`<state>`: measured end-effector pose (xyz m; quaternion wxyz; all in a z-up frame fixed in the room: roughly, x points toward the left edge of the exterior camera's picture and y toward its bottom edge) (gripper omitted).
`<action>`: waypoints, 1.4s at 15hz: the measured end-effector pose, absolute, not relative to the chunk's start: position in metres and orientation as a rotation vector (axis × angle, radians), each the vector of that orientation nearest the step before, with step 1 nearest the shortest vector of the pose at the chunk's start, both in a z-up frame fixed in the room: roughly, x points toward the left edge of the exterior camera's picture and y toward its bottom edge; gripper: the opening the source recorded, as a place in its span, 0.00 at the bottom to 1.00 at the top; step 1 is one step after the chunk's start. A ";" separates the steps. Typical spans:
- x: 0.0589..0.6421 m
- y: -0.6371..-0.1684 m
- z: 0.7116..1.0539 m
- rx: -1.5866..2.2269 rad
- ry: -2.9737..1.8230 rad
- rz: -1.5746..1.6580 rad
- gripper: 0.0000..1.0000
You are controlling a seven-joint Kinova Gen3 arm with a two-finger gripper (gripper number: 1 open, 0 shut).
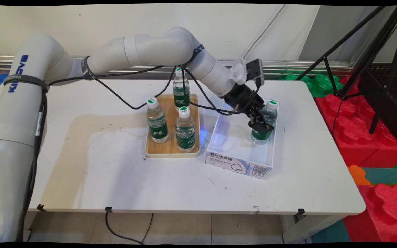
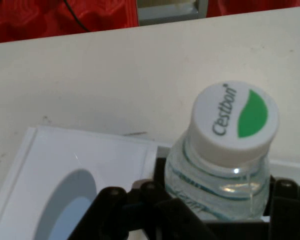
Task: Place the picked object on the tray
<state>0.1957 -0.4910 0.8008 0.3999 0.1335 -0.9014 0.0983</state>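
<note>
Right of centre, the gripper (image 1: 262, 124) looked like matt black plastic. The water bottle (image 1: 264, 121) it clasped was clear, glossy plastic with a smooth white cap (image 2: 235, 117). That bottle stood in a white box (image 1: 240, 162) of smooth, faintly shiny card. At centre, the tray (image 1: 171, 151) looked like pale wood with a satin finish. The worktop (image 1: 115, 172) was matt white, scuffed and stained.
</note>
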 end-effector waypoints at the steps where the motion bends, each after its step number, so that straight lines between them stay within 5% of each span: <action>1: 0.195 -0.492 0.800 0.337 -2.280 0.250 0.00; 11: 0.204 -0.490 0.811 0.347 -2.244 0.260 0.00; 21: 0.257 -0.451 0.873 0.395 -2.159 0.282 0.00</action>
